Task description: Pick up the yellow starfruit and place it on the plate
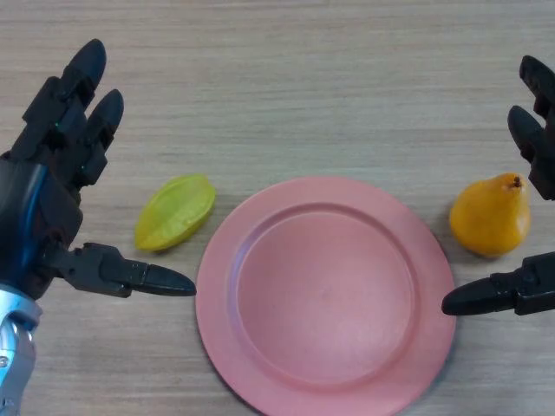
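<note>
A yellow-green starfruit (175, 211) lies on the wooden table just left of a pink plate (260, 347). The plate has nothing on it. My left hand (52, 165) is at the left, open, with its fingers stretched out above and left of the starfruit and its thumb pointing right just below it; it does not touch the fruit. My right hand (529, 286) is at the right edge, open, with fingers and thumb spread on either side of an orange pear (492, 217).
The orange pear sits right of the plate, close to its rim. The plate's near edge runs close to the bottom of the view. Bare wooden table stretches across the far side.
</note>
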{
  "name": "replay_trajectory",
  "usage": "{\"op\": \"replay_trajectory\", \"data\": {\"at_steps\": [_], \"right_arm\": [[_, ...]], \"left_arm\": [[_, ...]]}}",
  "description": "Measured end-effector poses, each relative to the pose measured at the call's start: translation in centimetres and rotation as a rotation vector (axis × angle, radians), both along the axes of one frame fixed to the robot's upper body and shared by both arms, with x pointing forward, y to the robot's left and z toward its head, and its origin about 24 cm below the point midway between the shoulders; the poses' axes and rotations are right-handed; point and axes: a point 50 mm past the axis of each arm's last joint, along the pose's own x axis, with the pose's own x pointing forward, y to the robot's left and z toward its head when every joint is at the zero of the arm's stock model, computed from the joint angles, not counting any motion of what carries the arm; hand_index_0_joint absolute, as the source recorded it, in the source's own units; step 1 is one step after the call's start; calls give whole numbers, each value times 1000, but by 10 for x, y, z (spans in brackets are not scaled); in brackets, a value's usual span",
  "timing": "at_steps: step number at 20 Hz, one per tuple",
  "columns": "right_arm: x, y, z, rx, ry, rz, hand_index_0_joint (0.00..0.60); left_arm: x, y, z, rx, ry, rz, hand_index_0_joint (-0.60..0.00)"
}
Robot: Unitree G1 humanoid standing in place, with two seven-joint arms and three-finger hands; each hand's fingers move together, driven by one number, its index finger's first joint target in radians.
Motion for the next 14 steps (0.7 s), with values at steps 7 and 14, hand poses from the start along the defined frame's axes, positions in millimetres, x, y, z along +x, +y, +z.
{"op": "replay_trajectory", "data": {"at_steps": [7, 14], "right_arm": [[0, 0, 0, 0, -1, 1, 0], [-1, -1, -2, 0, 8, -4, 0]], "left_arm": [[0, 0, -1, -2, 2, 0, 0], [33, 24, -38, 43, 58, 108, 0]]}}
